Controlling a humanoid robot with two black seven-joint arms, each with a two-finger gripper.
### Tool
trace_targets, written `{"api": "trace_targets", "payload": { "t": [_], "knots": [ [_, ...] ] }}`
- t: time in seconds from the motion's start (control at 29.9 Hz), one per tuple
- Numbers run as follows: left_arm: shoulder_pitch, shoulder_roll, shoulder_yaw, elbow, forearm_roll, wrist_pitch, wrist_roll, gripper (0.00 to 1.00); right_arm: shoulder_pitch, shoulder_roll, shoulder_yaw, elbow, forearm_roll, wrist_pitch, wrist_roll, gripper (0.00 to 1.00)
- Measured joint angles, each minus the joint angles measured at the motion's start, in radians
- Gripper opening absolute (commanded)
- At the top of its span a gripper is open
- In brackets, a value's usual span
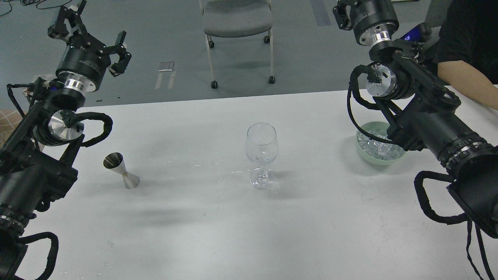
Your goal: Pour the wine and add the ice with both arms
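Clear ice cubes point(379, 147) fill a pale green bowl point(363, 153) right on the white counter point(194, 225); both black arms are raised, left jaws point(91, 33) apart, right jaws point(344, 11) unclear.

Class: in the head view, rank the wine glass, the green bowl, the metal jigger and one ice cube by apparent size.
1. Wine glass
2. Green bowl, partly hidden by the arm, so first place is uncertain
3. Metal jigger
4. Ice cube

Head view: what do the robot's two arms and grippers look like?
Both arms are bulky, black and jointed, with silver metal rings and discs at the joints and looped black sleeved cables. The left gripper has black clawed fingers; the right gripper is black and cut off by the frame.
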Motion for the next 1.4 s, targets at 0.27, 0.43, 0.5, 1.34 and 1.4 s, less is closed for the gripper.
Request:
{"api": "trace_targets", "payload": {
  "t": [0.27,0.43,0.5,1.34,1.4],
  "knots": [
    [0.004,-0.012,-0.001,0.010,-0.002,-0.087,-0.013,0.98,-0.028,0.006,0.001,-0.001,-0.004,0.065,-0.001,1.00],
    [0.004,0.002,0.008,0.008,0.002,-0.085,-0.024,0.98,-0.032,0.001,0.001,0.000,-0.007,0.067,0.000,1.00],
    [0.002,0.006,0.015,0.010,0.008,-0.085,-0.021,0.98,-0.033,0.001,0.000,-0.001,-0.008,0.070,0.000,1.00],
    [-0.017,0.064,0.117,0.015,0.012,-0.078,-0.027,0.98,-0.022,0.005,-0.058,0.004,-0.008,0.080,0.000,1.00],
    [-0.017,0.064,0.118,0.014,0.013,-0.079,-0.028,0.98,-0.019,0.005,-0.058,0.006,-0.008,0.080,0.000,1.00]
  ]
}}
